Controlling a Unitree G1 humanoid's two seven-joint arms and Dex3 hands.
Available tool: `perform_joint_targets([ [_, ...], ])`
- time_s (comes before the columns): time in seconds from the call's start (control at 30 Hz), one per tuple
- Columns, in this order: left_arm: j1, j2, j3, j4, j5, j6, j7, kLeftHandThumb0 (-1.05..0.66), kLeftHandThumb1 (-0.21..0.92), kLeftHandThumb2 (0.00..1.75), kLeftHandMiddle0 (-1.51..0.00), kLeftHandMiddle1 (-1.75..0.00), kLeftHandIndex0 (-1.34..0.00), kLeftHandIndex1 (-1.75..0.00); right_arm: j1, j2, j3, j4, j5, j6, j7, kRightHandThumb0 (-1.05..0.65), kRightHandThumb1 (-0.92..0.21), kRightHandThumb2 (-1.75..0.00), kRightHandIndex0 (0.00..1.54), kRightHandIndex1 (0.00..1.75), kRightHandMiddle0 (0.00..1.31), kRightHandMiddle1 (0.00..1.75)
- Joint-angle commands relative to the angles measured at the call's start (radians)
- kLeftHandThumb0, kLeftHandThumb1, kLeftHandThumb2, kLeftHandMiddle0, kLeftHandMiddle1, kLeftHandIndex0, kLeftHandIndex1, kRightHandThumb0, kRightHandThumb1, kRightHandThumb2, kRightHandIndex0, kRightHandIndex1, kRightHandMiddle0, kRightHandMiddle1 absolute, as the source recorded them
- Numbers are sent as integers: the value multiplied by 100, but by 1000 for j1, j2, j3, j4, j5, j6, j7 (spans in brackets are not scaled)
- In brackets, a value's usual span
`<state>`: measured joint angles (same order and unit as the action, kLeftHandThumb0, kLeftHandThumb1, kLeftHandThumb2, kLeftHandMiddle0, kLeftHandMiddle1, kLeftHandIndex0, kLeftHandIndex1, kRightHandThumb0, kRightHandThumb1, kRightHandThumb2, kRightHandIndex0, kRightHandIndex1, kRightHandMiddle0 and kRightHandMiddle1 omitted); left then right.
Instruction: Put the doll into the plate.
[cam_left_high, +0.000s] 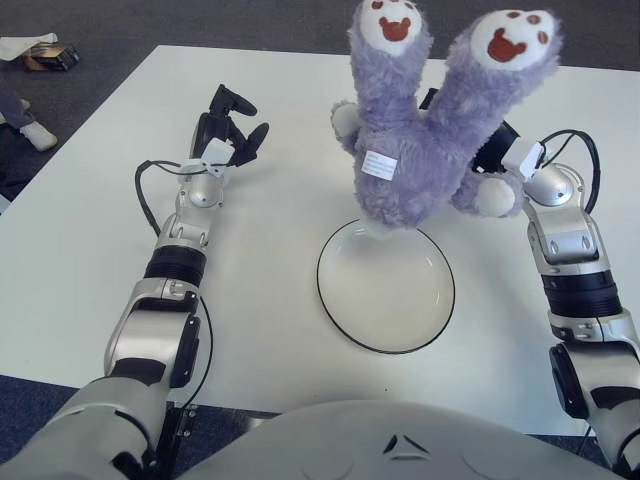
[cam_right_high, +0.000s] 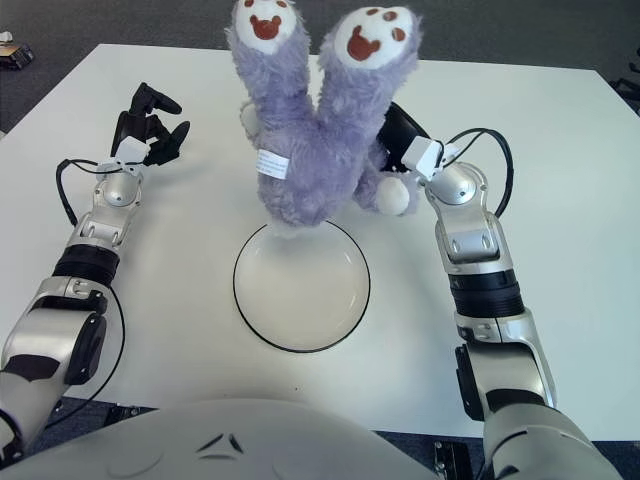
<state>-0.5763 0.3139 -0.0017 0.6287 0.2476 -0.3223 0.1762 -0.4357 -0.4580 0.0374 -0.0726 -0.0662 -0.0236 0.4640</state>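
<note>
White table (cam_left_high: 90, 230): doll (cam_left_high: 420, 150) hides right hand's (cam_left_high: 490, 150) grasping fingers above plate (cam_left_high: 386, 290)

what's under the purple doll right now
The far rim of the empty white plate on the table. The doll, held upside down by the right hand, covers that rim's edge.

white table (cam_left_high: 90, 250) with rounded corners over dark carpeted floor (cam_left_high: 90, 20), one white plate (cam_left_high: 386, 286) with a thin dark rim lying flat on it near the front middle, small items on the floor past the far left corner
</note>
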Motion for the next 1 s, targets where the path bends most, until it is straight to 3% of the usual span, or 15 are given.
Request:
perform_joint_targets([
  [0.0,-10,8,-4,-8,5,-3,-10,-35,92,51,-78,-175,-20,-175,36,-12,-21,-40,20,-27,6,0,-4,-164,83,172,58,175],
  [0.6,-62,15,-32,29,49,-28,3,-35,92,51,-78,-175,-20,-175,151,-17,-42,-146,52,-58,33,0,-2,-165,85,172,60,175],
  [0.97,-82,14,-49,40,90,-19,34,-35,92,51,-73,-175,-20,-175,201,-29,-44,-211,87,3,84,0,-3,-163,86,166,60,175],
])
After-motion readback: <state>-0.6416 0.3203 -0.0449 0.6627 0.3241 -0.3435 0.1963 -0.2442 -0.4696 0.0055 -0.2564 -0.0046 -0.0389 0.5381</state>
